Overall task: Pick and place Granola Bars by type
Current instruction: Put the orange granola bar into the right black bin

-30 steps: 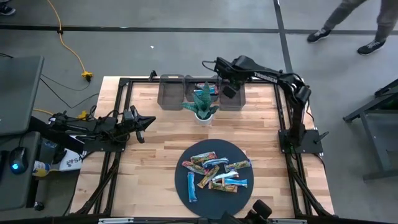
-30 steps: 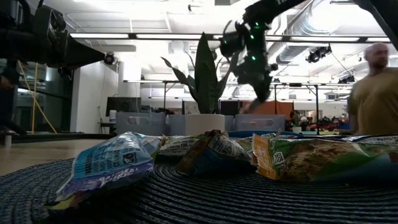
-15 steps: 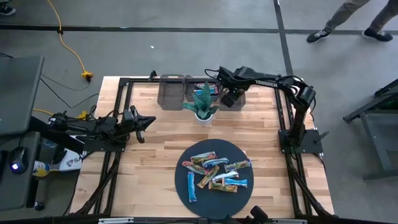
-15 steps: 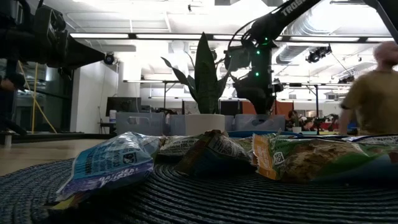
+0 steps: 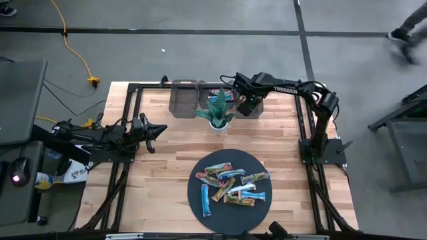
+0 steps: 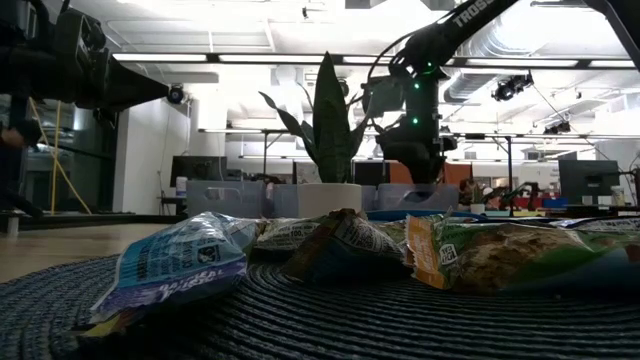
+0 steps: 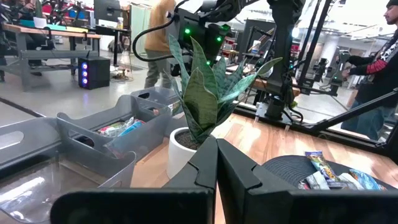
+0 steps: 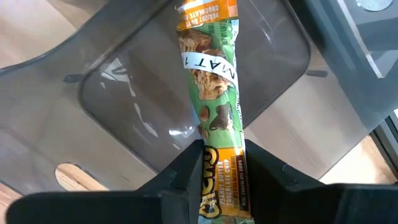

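Note:
Several granola bars (image 5: 230,185) in blue, green and orange wrappers lie on a round dark mat (image 5: 200,207) at the table's near middle. My right gripper (image 8: 221,158) is over the rightmost grey bin (image 5: 253,108) at the far edge, shut on a green-and-orange bar (image 8: 214,87). In the middle bin (image 5: 223,95) lie blue and red bars (image 7: 121,129). My left gripper (image 7: 216,158) waits shut at the table's left edge, level, touching nothing. My right gripper pinches the green-and-orange bar by its orange end (image 8: 222,183) between its two fingers (image 8: 186,171). The fingers come steeply from above, and the bar runs on in line with them. It hangs down into the grey compartment (image 8: 124,93); whether its lower end touches the floor I cannot tell.
A spiky potted plant (image 5: 215,113) in a white pot stands just in front of the bins, left of my right gripper. A third grey bin (image 5: 185,97) sits farther left. Bare wood lies between the plant and the mat. Black frame rails edge the table.
My right gripper has sunk toward the rightmost bin with the bar and tipped more steeply downward, then held still over it. The bar stays pinched, now hanging inside the compartment.

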Robot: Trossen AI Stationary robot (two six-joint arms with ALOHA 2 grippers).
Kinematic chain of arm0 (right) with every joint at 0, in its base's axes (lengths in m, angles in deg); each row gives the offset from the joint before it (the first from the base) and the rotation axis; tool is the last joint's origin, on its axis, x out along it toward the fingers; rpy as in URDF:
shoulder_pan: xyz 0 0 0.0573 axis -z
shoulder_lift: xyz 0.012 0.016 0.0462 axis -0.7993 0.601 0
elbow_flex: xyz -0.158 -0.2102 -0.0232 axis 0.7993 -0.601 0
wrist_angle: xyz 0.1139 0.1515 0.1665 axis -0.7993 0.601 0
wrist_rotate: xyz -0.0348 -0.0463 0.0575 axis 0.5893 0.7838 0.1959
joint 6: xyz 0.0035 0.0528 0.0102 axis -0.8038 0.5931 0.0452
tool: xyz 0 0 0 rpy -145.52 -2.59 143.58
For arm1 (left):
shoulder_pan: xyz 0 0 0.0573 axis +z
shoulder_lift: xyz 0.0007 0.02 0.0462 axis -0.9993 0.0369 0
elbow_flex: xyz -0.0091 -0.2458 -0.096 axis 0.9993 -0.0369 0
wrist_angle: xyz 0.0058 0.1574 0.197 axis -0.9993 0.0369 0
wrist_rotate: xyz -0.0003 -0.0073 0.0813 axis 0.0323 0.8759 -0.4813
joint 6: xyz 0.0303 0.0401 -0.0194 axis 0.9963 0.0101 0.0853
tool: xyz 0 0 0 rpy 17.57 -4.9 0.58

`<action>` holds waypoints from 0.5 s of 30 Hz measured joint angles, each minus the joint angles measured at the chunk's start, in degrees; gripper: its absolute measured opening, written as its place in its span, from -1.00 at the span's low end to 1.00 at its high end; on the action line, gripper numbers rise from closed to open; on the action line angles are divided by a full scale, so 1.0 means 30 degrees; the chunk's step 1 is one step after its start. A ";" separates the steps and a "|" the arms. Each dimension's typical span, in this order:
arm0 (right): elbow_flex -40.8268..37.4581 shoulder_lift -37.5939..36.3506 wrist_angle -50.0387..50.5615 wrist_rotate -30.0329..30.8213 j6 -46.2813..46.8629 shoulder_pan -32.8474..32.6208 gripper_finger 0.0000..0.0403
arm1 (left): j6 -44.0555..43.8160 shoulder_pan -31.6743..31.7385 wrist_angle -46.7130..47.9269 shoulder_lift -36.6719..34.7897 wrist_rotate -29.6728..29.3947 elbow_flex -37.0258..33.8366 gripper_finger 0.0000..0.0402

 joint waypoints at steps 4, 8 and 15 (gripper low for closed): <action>0.0000 0.0000 0.0031 0.0007 -0.0007 -0.0007 -0.40 | 0.0000 0.0006 0.0000 0.0000 0.0000 0.0002 -0.99; 0.0000 -0.0207 0.0178 0.0342 0.0074 -0.0007 -0.16 | 0.0000 0.0000 0.0007 0.0000 0.0007 0.0007 -0.99; 0.0000 -0.2134 0.0440 0.2352 0.0119 -0.0007 0.06 | 0.0000 0.0007 0.0000 -0.0003 0.0004 0.0000 -0.99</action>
